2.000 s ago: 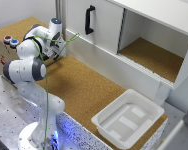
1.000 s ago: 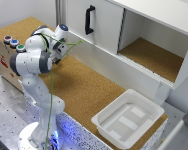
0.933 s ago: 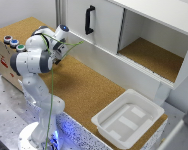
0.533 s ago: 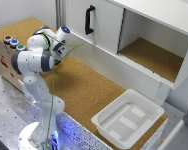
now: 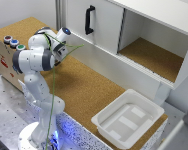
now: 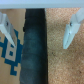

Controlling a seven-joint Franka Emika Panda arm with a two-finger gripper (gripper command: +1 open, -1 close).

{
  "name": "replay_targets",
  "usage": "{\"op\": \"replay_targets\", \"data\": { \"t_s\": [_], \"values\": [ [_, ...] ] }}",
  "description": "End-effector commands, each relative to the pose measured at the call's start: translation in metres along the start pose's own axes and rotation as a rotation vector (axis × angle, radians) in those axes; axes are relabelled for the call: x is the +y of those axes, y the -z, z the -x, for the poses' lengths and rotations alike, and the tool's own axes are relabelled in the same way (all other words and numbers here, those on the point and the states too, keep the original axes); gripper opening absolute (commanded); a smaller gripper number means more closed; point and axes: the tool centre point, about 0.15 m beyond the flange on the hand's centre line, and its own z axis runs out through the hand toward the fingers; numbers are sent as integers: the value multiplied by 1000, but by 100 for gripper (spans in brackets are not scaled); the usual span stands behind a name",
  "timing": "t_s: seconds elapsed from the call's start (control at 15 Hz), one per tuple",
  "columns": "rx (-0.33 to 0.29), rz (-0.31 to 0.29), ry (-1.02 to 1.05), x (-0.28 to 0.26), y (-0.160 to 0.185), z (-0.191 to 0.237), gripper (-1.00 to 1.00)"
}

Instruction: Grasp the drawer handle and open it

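Still, we see little change from half a second ago: the arm has kept its folded pose at the exterior view's left, its wrist turned a touch further toward the cabinet. The pincer (image 5: 60,48) hangs over the cork-topped table (image 5: 89,92), and in the wrist view its two pale fingers (image 6: 70,29) stand well apart with nothing between them but a dark strip and cork surface below. The sliding door's handle (image 5: 88,20), a black upright bar, sits well apart from the pincer, up and toward the exterior view's right of it, fixed to the door (image 5: 101,22), whose white front lies flush with the cabinet, as in every earlier frame. Beyond the door, farther from the pincer, an open compartment (image 5: 154,55) shows a cork floor. The white plastic tray (image 5: 128,118) rests on the table's near corner, far from the pincer, unmoved. Three coloured buttons (image 5: 12,43) sit on a box just behind the arm.
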Motion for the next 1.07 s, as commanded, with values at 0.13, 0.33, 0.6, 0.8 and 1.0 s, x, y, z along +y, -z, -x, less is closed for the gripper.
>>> {"op": "replay_targets", "data": {
  "t_s": [0.13,0.33,0.6,0.8,1.0],
  "values": [
    [-7,-82,21,1,-12,-5,-100],
    [-16,-86,19,2,-15,-3,-100],
    [-23,-117,-1,3,-15,-2,-100],
    [-30,-121,-5,7,-14,-1,-100],
    [-35,-129,-22,19,-12,-2,-100]
  ]
}}
